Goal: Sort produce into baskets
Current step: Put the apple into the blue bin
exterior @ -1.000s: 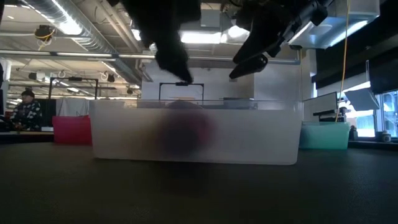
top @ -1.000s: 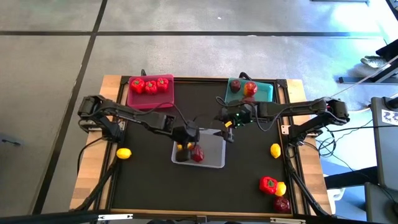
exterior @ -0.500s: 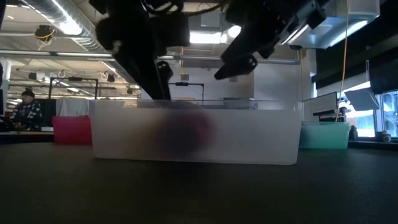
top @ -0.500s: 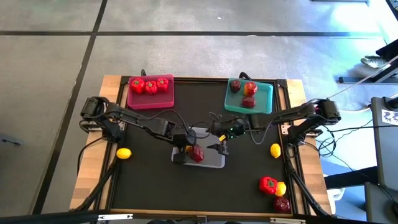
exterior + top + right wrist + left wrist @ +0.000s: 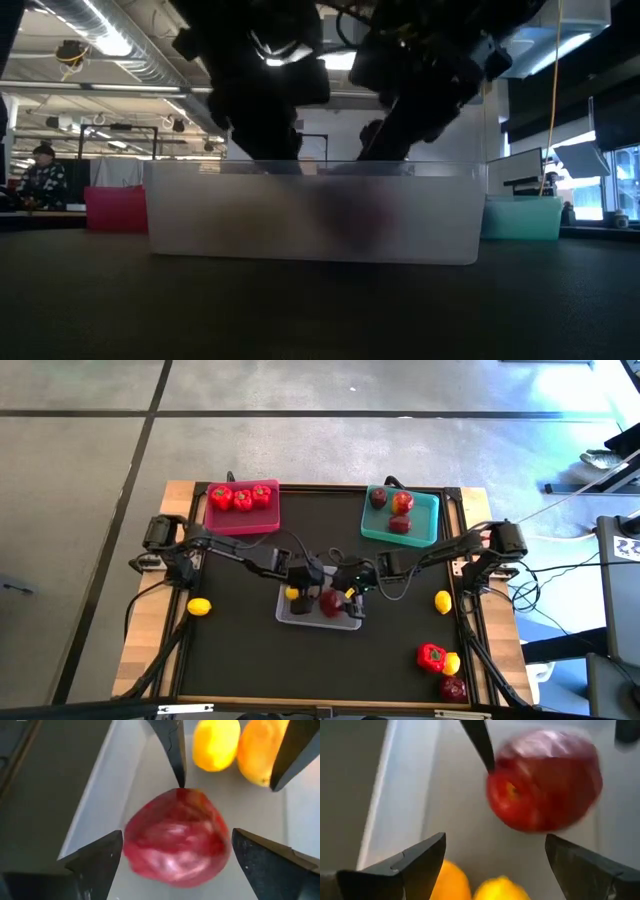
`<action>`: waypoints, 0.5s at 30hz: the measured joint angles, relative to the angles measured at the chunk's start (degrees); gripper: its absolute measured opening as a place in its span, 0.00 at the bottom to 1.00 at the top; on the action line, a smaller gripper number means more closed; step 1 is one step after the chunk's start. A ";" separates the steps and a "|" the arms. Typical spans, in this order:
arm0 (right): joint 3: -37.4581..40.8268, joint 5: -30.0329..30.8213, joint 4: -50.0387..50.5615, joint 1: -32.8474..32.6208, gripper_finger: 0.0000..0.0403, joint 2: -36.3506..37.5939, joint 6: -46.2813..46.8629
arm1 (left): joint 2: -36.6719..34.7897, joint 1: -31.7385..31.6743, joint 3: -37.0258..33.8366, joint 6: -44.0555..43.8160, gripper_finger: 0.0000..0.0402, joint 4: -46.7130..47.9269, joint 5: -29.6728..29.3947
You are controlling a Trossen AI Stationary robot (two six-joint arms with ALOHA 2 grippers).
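A dark red apple [image 5: 175, 837] lies in the translucent grey-white tray [image 5: 345, 624] at the table's middle, beside a yellow lemon and an orange fruit. My right gripper [image 5: 177, 832] is open and low in the tray, one finger on either side of the apple. My left gripper [image 5: 494, 840] is open and empty, low in the tray's left part, just past the lemon and the orange fruit [image 5: 502, 887] and facing the apple [image 5: 542, 780]. In the high view the two grippers, left [image 5: 303, 582] and right [image 5: 350, 592], meet over the tray. The tray's frosted wall [image 5: 200, 215] hides the fingertips in the low view. My right gripper stands with its open fingers [image 5: 100, 865] close on either side of the apple, which lies on the tray floor. I cannot tell whether they touch it. My left gripper has a fingertip [image 5: 179, 780] at the apple's edge; I cannot tell whether it touches.
A pink tray [image 5: 212, 520] with three red peppers stands far left. A teal tray [image 5: 430, 525] with three apples stands far right. Loose lemons lie at the left [image 5: 199, 606] and right [image 5: 442, 600]. A pepper [image 5: 431, 656], a lemon and an apple lie near right.
My right gripper has come from beside the teal tray toward the table's left and near edge and gone down into the grey-white tray, around the apple. My left gripper has sunk lower into the tray. The apple has shifted a little toward the right.
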State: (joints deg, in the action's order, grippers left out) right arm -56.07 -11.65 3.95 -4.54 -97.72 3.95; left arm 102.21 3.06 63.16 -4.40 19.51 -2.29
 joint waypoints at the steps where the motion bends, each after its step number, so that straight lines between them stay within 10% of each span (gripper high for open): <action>1: 0.01 0.11 0.16 0.00 0.92 -0.26 -0.03 | 0.10 -0.47 0.00 -0.04 0.84 -0.20 -0.02; 15: -0.05 4.53 2.48 0.07 0.92 -1.99 1.86 | 0.76 -3.20 0.00 -1.54 0.84 -2.59 -0.12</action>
State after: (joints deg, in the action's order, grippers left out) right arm -56.12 -7.11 6.43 -4.47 -99.70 5.82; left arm 102.98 -0.14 63.16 -5.93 16.91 -2.42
